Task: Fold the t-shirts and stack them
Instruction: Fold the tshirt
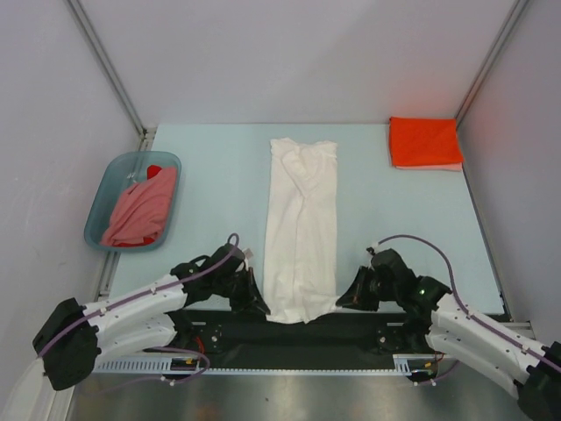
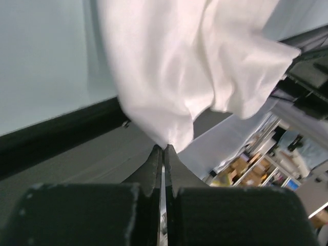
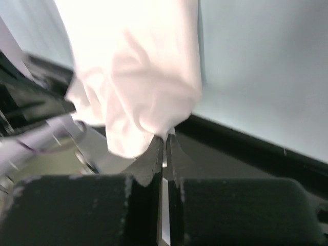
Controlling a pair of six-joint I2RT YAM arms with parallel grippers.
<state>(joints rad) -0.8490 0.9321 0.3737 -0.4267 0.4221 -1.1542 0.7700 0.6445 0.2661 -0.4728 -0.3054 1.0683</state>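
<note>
A white t-shirt [image 1: 301, 224] lies folded into a long narrow strip down the middle of the table, its near end hanging over the front edge. My left gripper [image 1: 257, 304] is shut on the shirt's near left corner, seen as white cloth [image 2: 174, 77] pinched at the fingertips. My right gripper [image 1: 344, 301] is shut on the near right corner, where the cloth [image 3: 133, 82] bunches above the tips. A folded orange-red t-shirt [image 1: 424, 141] lies at the far right corner. A salmon-pink t-shirt [image 1: 140, 209] with a bit of red one [image 1: 154, 171] fills the basin.
The blue-grey plastic basin [image 1: 103, 209] stands at the left edge of the table. A black strip [image 1: 307, 329] runs along the near edge between the arm bases. Walls close in on the left, back and right.
</note>
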